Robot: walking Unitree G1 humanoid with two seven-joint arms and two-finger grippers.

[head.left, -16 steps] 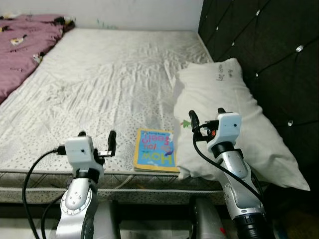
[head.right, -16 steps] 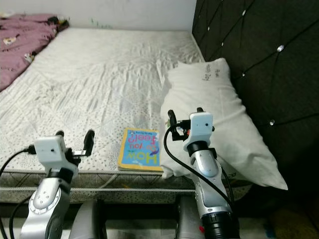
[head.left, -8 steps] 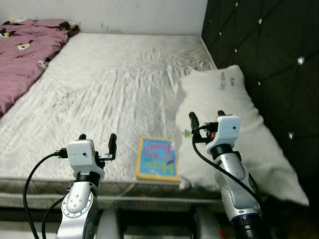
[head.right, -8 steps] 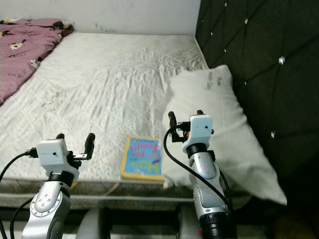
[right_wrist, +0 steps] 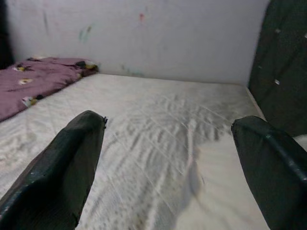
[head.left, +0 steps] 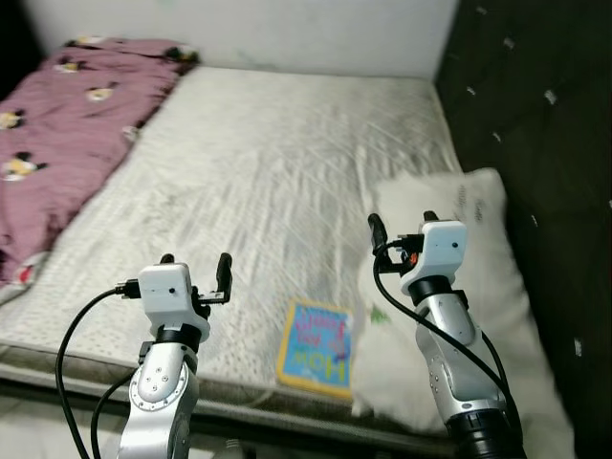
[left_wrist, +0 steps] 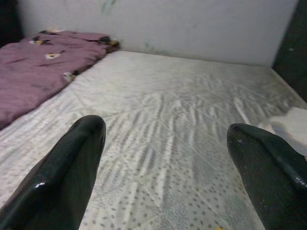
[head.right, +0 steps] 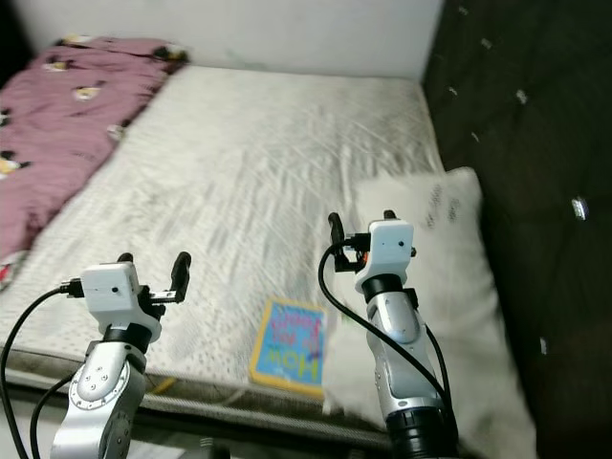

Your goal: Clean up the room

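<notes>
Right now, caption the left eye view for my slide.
Both open end effectors, left and right, hover over a mattress holding a book and pillow.

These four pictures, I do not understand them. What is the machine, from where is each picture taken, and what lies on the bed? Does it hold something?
The machine is a walking robot with two silver arms. Each arm ends in a hand with two long black fingers.

The two wide pictures come from the two eyes of a camera on its head, looking down at a bed. They show the same scene. The left hand is raised on the left, the right hand on the right.

The other two pictures come from a small camera on each wrist, looking along that hand's own fingers.

On the bed lie a children's book near the front edge, a white pillow beside it against the dark headboard, and a purple blanket on the far left.

Both hands are open and hold nothing.
</notes>
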